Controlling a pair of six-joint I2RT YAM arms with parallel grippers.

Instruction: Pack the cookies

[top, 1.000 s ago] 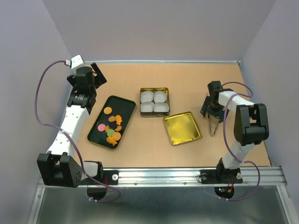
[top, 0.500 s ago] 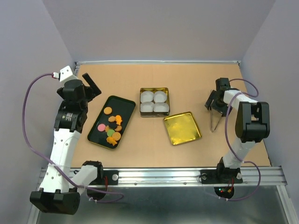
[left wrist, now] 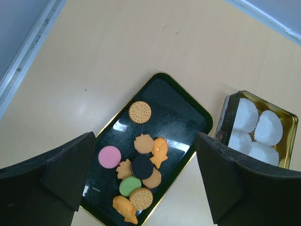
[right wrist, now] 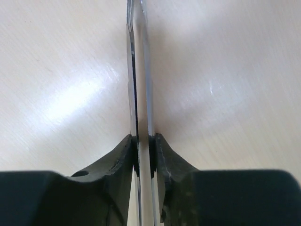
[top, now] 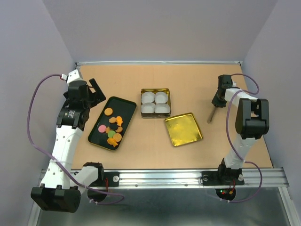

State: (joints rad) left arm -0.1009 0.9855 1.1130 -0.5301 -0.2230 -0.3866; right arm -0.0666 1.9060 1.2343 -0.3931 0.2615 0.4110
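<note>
Cookies (left wrist: 141, 167) lie clustered on black tray (top: 123, 104), left of the tin (top: 155, 90) on the bench (top: 188, 80). Left claw (top: 97, 89) gapes wide and empty by the tray's far-left corner. Right claw (right wrist: 144, 155) is clamped on thin metal tongs (right wrist: 139, 70), blades pressed together, at the bench's right side.

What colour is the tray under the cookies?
Black inside, with a gold rim; the tray shows best in the left wrist view.
</note>
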